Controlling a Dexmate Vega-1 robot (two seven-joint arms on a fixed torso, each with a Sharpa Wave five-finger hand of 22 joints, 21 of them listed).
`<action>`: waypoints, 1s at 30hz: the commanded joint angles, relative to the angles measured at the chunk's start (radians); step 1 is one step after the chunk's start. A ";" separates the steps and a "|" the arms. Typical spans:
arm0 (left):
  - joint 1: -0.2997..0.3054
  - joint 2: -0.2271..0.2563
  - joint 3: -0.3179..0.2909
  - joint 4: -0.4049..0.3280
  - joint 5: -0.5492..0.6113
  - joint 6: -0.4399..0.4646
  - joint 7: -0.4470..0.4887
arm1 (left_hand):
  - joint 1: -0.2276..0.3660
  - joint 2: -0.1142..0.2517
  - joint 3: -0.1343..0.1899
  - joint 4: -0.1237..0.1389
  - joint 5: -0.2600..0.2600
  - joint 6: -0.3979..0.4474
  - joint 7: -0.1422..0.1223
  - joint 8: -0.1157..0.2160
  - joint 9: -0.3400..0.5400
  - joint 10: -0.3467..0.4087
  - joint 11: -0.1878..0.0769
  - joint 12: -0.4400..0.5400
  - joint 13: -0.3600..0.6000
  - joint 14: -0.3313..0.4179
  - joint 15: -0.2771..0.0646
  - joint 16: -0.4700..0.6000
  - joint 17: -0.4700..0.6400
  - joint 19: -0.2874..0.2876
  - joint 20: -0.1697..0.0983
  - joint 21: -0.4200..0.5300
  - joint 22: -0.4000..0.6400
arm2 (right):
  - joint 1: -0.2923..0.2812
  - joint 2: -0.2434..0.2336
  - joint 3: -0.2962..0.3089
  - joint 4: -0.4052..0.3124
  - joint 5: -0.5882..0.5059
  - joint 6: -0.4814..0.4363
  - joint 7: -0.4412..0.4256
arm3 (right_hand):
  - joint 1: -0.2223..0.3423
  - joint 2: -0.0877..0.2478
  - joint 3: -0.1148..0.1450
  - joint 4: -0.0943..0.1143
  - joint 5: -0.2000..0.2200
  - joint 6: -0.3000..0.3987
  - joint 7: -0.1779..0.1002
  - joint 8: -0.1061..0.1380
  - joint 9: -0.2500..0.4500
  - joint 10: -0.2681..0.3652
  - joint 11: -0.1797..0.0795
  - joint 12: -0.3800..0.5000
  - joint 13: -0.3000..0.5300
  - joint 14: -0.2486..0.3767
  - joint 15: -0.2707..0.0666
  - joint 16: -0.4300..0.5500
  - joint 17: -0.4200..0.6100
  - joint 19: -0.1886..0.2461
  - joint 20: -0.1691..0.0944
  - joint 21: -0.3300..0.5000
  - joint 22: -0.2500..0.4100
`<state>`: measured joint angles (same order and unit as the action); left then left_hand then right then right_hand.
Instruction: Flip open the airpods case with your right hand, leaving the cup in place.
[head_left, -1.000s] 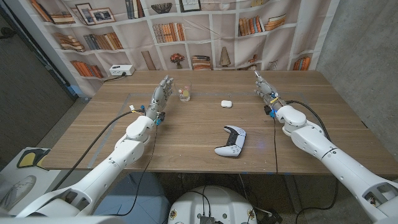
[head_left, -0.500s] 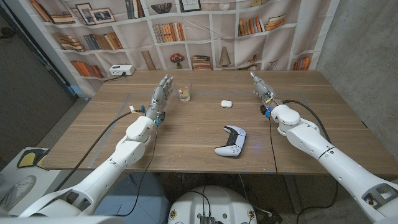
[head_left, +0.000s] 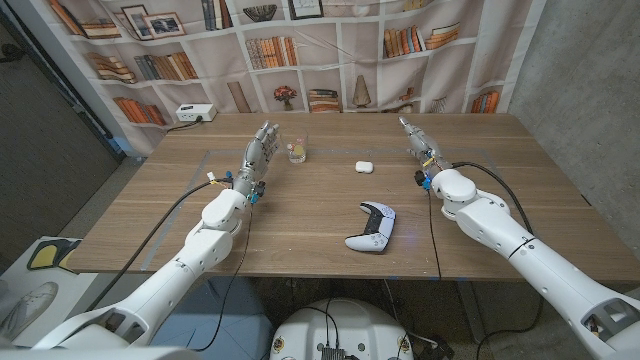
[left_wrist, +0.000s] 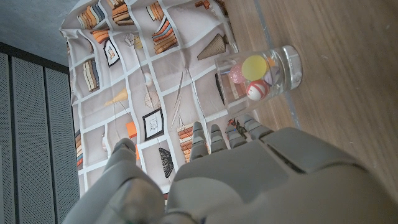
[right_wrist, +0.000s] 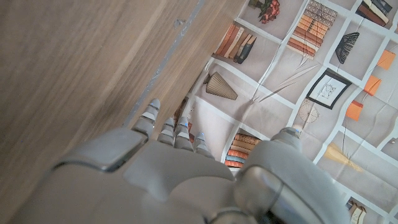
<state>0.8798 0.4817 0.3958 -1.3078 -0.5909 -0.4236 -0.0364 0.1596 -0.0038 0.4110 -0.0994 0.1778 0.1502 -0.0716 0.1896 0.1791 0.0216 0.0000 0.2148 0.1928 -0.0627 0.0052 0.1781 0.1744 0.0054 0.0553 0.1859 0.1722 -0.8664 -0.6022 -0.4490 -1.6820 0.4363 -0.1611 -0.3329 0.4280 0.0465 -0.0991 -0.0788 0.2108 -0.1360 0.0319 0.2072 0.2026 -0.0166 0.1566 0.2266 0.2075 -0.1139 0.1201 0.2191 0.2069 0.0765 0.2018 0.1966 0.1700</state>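
A small white airpods case (head_left: 364, 167) lies closed on the wooden table (head_left: 320, 215), mid-far. My right hand (head_left: 419, 142) stands to its right, a short way off, fingers straight and apart, holding nothing. A clear glass cup (head_left: 296, 151) with coloured balls inside (left_wrist: 264, 70) stands left of the case. My left hand (head_left: 258, 155) is just left of the cup, fingers extended, not touching it. The right wrist view looks past my right hand (right_wrist: 168, 174) at bare tabletop and the bookshelf backdrop.
A white game controller (head_left: 371, 227) lies nearer to me, in front of the case. A white power strip (head_left: 194, 114) sits at the far left table edge. A bookshelf-print curtain (head_left: 300, 50) hangs behind the table.
My right hand and forearm have shifted slightly left, toward the airpods case. The left hand, cup, case and controller have not moved.
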 joint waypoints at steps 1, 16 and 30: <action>0.021 -0.001 -0.001 -0.024 0.012 -0.012 0.019 | 0.000 0.004 0.001 -0.007 0.003 0.010 -0.004 0.008 0.004 0.012 -0.002 0.006 0.003 -0.003 -0.001 0.006 0.003 0.002 -0.003 0.008 0.003 | 0.008 0.002 -0.016 -0.026 -0.031 -0.040 -0.030 | 0.010 -0.001 -0.004 -0.008 -0.003 0.003 -0.001 0.003 0.001 0.001 0.003 0.008 0.003 -0.004 0.003 0.001 0.003 0.007 0.005 0.006 0.002; 0.040 0.002 0.002 -0.055 0.019 -0.005 0.037 | 0.000 0.005 0.000 -0.009 0.003 0.017 -0.004 0.009 0.004 0.014 -0.002 0.006 0.003 -0.003 0.000 0.006 0.003 0.002 -0.003 0.008 0.003 | 0.001 -0.015 -0.027 -0.087 -0.043 -0.124 -0.047 | 0.020 0.000 0.000 -0.016 -0.008 -0.003 -0.012 0.001 0.002 0.020 -0.013 0.013 0.006 -0.014 0.008 -0.004 0.003 -0.002 0.010 -0.002 0.002; 0.071 0.017 -0.002 -0.101 0.026 0.007 0.060 | 0.000 0.006 0.000 -0.011 0.004 0.014 -0.005 0.006 0.004 0.015 -0.001 0.006 0.003 -0.003 0.000 0.006 0.003 0.002 -0.003 0.008 0.003 | 0.000 -0.025 -0.041 -0.180 -0.065 -0.263 -0.109 | 0.020 0.001 0.001 -0.017 -0.011 -0.005 -0.014 0.001 0.002 0.042 -0.022 0.021 0.010 -0.029 0.009 -0.008 0.005 -0.019 0.011 -0.009 0.003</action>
<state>0.9255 0.4879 0.3967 -1.3760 -0.5675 -0.4302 0.0064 0.1596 -0.0037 0.4111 -0.1078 0.1778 0.1554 -0.0767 0.1896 0.1791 0.0324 0.0000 0.2148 0.1928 -0.0627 0.0052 0.1780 0.1743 0.0054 0.0553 0.1859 0.1723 -0.8639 -0.6155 -0.4769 -1.7917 0.3944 -0.3215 -0.3978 0.4360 0.0465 -0.0949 -0.0911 0.2004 -0.1360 0.0212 0.2072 0.2024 0.0136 0.1298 0.2421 0.2137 -0.1319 0.1307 0.2123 0.2067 0.0685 0.2127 0.1885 0.1699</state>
